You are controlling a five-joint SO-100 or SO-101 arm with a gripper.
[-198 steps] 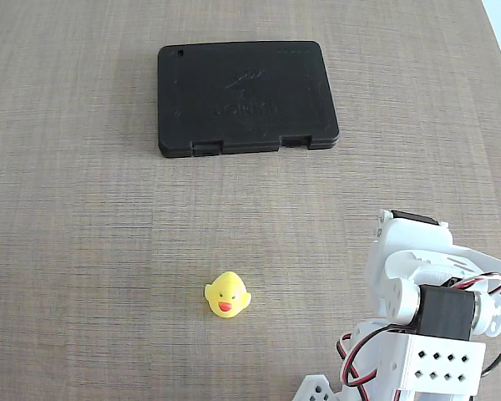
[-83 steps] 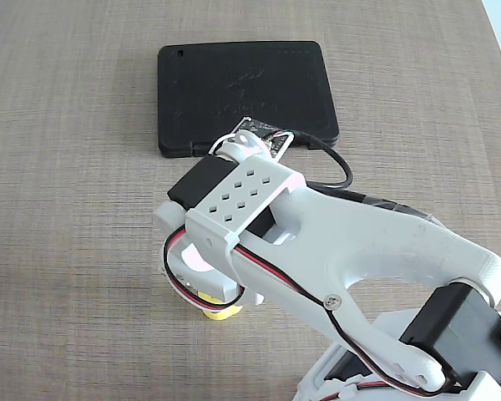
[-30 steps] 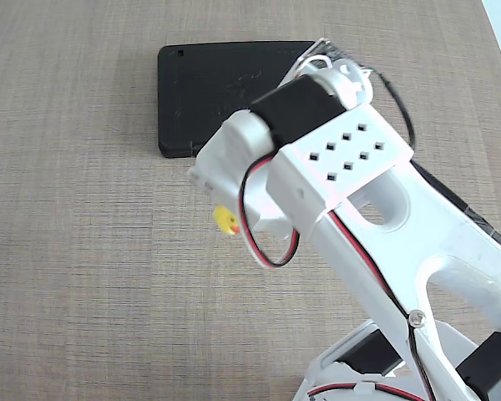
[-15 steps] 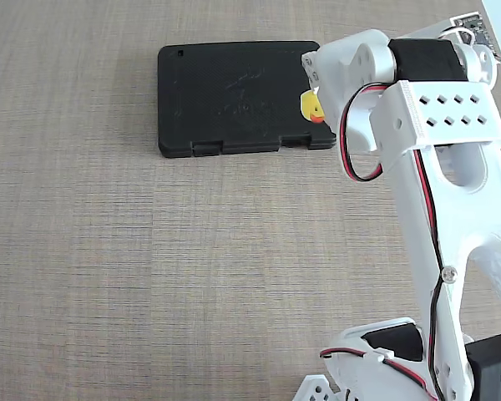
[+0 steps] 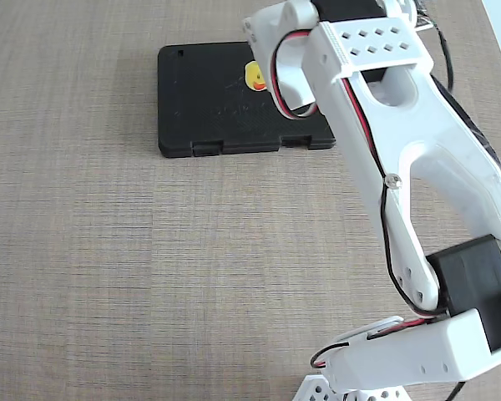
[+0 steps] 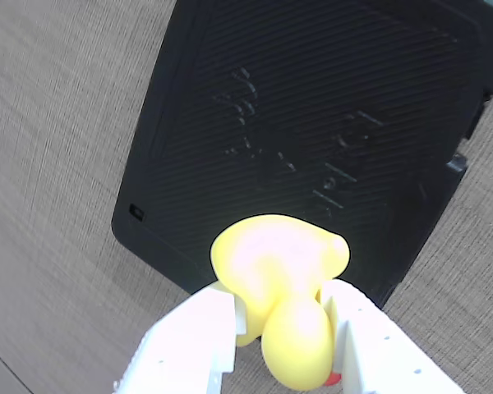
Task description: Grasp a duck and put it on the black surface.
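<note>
The yellow duck [image 6: 279, 287] sits between my two white fingers in the wrist view, with a bit of red beak at the bottom. My gripper [image 6: 283, 328] is shut on it and holds it over the black slab [image 6: 312, 123]. In the fixed view only a small part of the duck [image 5: 255, 77] shows beside the white arm, over the right part of the black slab [image 5: 209, 100]. The gripper itself is hidden by the arm there.
The wood-grain table [image 5: 150, 267] lies all around the slab. The white arm [image 5: 417, 167] with its red and black cables fills the right side of the fixed view. The slab's two notches [image 5: 242, 146] face the camera.
</note>
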